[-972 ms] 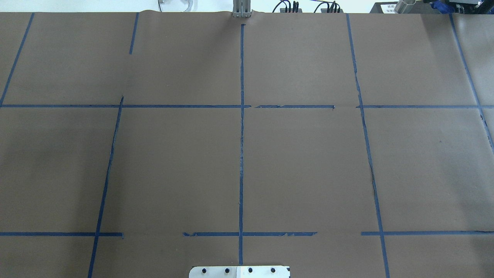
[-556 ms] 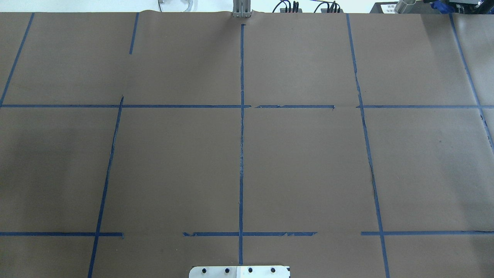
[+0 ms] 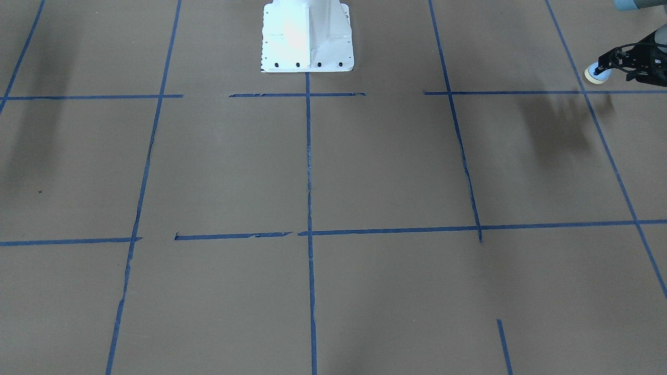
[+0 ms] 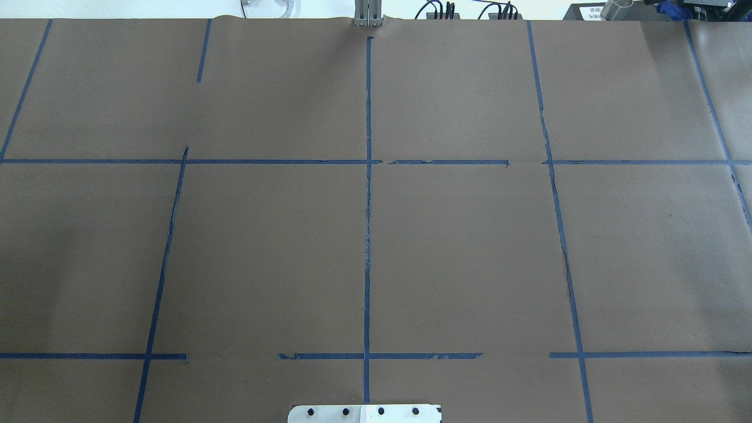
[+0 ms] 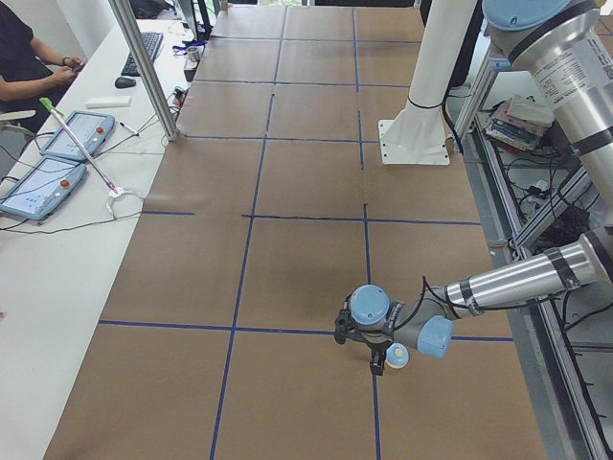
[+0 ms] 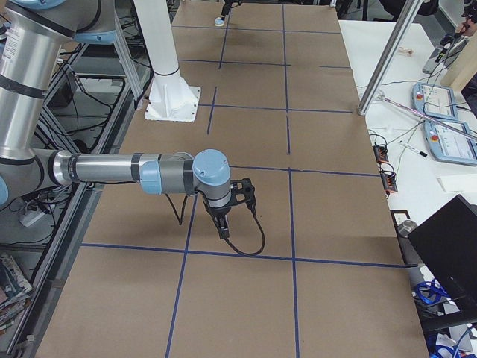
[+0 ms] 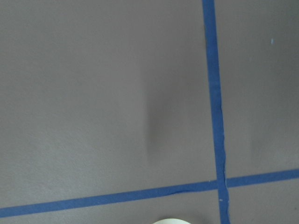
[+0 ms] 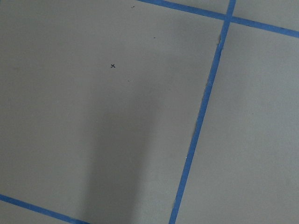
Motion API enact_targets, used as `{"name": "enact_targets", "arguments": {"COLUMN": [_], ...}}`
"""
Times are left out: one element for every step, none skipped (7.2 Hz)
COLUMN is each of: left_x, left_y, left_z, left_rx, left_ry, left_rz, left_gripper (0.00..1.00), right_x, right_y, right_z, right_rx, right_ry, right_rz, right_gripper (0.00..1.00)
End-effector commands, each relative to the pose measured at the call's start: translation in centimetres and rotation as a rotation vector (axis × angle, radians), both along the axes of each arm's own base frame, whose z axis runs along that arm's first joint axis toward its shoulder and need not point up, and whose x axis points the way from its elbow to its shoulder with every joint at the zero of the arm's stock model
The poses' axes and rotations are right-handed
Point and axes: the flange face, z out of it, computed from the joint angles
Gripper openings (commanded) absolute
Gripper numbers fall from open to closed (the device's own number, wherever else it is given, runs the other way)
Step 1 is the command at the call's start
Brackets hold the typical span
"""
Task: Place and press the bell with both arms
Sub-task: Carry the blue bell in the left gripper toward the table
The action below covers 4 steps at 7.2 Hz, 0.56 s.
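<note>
The bell (image 3: 595, 74), with a light blue dome and a cream base, is at the tips of my left gripper (image 3: 600, 66) at the far right edge of the front-facing view, on the table. The left gripper is open. The exterior left view shows the same gripper (image 5: 375, 353) with the bell (image 5: 397, 356) over a tape crossing. The bell's cream rim (image 7: 170, 221) shows at the bottom edge of the left wrist view. My right gripper (image 6: 223, 227) points down over the brown table; it is open.
Brown paper with a blue tape grid (image 4: 368, 235) covers the table. The white pedestal base (image 3: 307, 36) stands at the robot's side. Neither arm shows in the overhead view. Operators' tablets (image 5: 57, 158) and cables lie on a white bench beyond the far edge.
</note>
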Motion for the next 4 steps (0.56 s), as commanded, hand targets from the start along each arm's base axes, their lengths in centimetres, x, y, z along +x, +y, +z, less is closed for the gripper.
{"name": "enact_targets", "arguments": {"left_x": [0.0,0.7,1.2,1.4], "left_y": [1.4,1.6,1.6,1.7], "left_z": [1.7,1.7,1.6,1.6], "left_rx": [-0.004,0.001,0.005,0.013], "left_ry": [-0.002,0.001,0.003,0.008], "left_rz": [0.033,0.066,0.086,0.097], "left_gripper": [1.00,1.00,1.00,1.00], "right_x": [0.0,-0.2,-0.2,-0.2], "right_y": [0.4,0.5,0.5,0.5], "right_z": [0.4,0.3,0.3,0.3], "right_rx": [-0.014,-0.017,-0.018,-0.018], "right_ry": [-0.005,-0.029,-0.030,-0.030], "right_rz": [-0.001,-0.002,-0.002,-0.002], "right_gripper": [1.00,1.00,1.00,1.00]}}
